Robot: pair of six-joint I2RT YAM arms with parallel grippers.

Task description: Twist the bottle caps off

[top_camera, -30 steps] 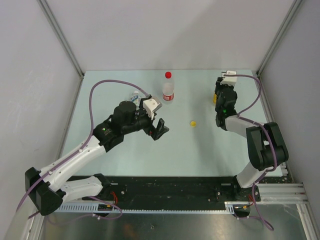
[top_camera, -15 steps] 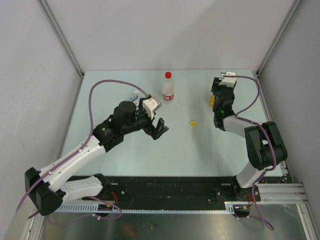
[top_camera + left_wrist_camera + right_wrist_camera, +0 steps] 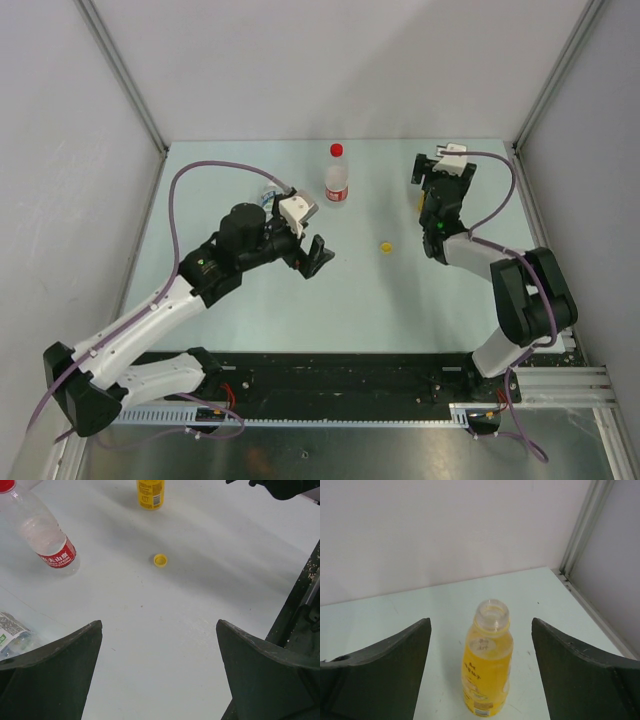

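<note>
The pale surface (image 3: pixel 400 300) carries everything. Both hands are spread open and empty: the left hand (image 3: pixel 316 254) over the middle, the right hand (image 3: pixel 480 622) facing the uncapped yellow bottle (image 3: pixel 487 675). The red-label bottle (image 3: pixel 337 180) stands with its red cap (image 3: pixel 336 149) on. The yellow cap (image 3: pixel 386 246) lies loose between the hands.

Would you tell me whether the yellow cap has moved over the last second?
No. The yellow cap keeps its spot relative to the red-capped bottle.

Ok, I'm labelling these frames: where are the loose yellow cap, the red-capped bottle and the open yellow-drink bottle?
loose yellow cap (image 3: pixel 160 560), left wrist view, on the cap's centre.
red-capped bottle (image 3: pixel 56 555), left wrist view, on its red label band.
open yellow-drink bottle (image 3: pixel 487 672), right wrist view, on its yellow body below the neck.
</note>
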